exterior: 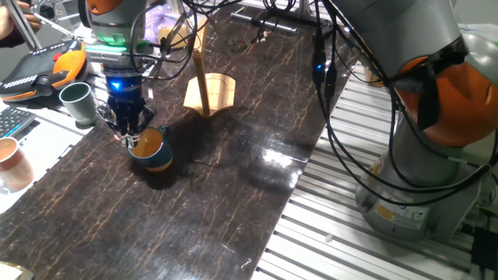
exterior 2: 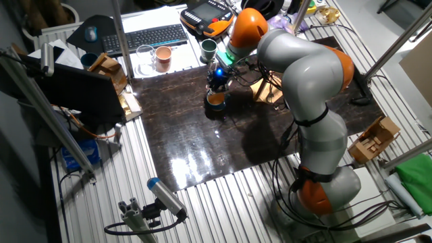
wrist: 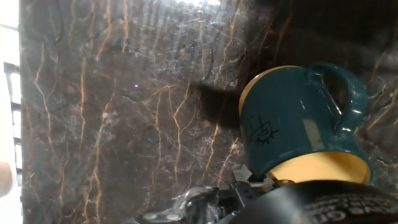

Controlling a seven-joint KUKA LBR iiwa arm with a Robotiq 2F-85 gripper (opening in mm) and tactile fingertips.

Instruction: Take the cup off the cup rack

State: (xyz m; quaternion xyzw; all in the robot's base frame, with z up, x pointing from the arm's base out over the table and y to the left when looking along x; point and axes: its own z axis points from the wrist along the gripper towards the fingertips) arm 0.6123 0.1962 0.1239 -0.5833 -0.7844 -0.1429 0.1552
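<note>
The teal-blue cup (exterior: 153,149), orange-tan inside, is at the marble tabletop, tilted, left of and apart from the cup rack (exterior: 210,95). The rack is a light wooden stand with one thin upright post, and its post is bare. My gripper (exterior: 132,134) comes down from above and is shut on the cup's rim. I cannot tell whether the cup touches the table. The hand view shows the cup (wrist: 292,127) close up with its handle to the right. In the other fixed view the cup (exterior 2: 215,100) hangs under the gripper (exterior 2: 217,86), left of the rack (exterior 2: 267,90).
A plain dark green cup (exterior: 78,103) stands just left of the gripper, off the mat's edge. A pale terracotta cup (exterior: 12,160) stands at the far left. A keyboard (exterior 2: 145,36) and an orange pendant (exterior: 54,68) lie behind. Cables (exterior: 334,85) hang along the mat's right edge.
</note>
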